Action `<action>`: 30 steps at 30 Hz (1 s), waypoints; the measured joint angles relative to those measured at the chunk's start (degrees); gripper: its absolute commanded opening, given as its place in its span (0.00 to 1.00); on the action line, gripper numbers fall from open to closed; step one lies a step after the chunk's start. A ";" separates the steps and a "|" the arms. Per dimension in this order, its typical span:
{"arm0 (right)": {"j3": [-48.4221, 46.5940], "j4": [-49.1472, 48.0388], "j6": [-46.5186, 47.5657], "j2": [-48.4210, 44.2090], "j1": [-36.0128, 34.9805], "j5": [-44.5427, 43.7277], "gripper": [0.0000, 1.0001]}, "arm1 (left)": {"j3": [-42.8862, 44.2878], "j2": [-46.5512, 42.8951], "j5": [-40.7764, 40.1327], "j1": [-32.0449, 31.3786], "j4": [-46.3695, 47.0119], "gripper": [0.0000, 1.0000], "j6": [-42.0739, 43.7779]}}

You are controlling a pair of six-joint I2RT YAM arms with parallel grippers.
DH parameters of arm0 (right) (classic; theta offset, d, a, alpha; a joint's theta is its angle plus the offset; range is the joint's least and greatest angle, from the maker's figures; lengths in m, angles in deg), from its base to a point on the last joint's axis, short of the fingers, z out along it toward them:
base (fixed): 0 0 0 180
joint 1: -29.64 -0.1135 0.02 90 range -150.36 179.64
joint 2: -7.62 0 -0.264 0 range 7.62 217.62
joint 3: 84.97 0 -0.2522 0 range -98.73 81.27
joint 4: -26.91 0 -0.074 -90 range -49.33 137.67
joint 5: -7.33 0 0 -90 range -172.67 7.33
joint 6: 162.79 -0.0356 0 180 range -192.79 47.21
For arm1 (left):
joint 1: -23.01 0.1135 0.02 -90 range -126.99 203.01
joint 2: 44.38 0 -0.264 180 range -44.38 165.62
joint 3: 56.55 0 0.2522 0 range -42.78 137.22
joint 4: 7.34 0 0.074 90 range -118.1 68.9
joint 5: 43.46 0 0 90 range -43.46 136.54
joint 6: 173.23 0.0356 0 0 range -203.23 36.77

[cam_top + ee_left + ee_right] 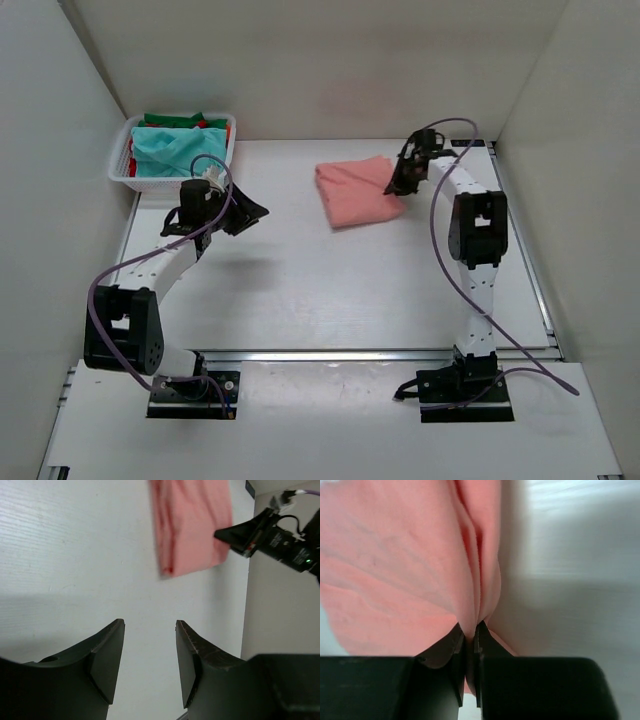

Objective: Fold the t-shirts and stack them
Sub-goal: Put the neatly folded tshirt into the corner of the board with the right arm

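The salmon-pink t-shirt (352,191) lies folded on the white table at the back centre; it also shows in the left wrist view (190,525) and covers about the left half of the right wrist view (405,560). My right gripper (397,183) is shut on the shirt's right edge, a pinch of cloth between its fingers (470,639). My left gripper (250,212) is open and empty above bare table (150,630), left of the shirt. Teal (175,150), green (170,120) and red (213,125) shirts lie in the basket.
The white lattice basket (120,170) stands at the back left corner by the left wall. White walls close in the table on the left, back and right. A metal rail runs along the table's near edge (340,354).
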 measured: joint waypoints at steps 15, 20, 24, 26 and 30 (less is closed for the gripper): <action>-8.22 -0.59 36.35 3.72 18.56 -27.36 0.00 | -0.52 4.72 2.49 -1.99 -1.73 0.56 3.13; -4.76 -8.04 42.80 4.44 20.04 -30.91 0.00 | -1.03 5.51 3.04 -3.02 -2.21 0.56 3.98; 0.81 -18.60 47.25 4.00 21.35 -31.54 0.00 | -1.53 6.01 3.04 -3.43 -2.78 0.56 4.81; 2.10 -22.38 48.96 3.89 21.94 -31.58 0.00 | -1.53 6.91 3.04 -3.72 -3.21 0.56 5.29; -3.58 -21.59 49.24 6.56 23.02 -30.82 0.00 | -1.53 8.74 2.95 -4.39 -4.24 0.55 5.81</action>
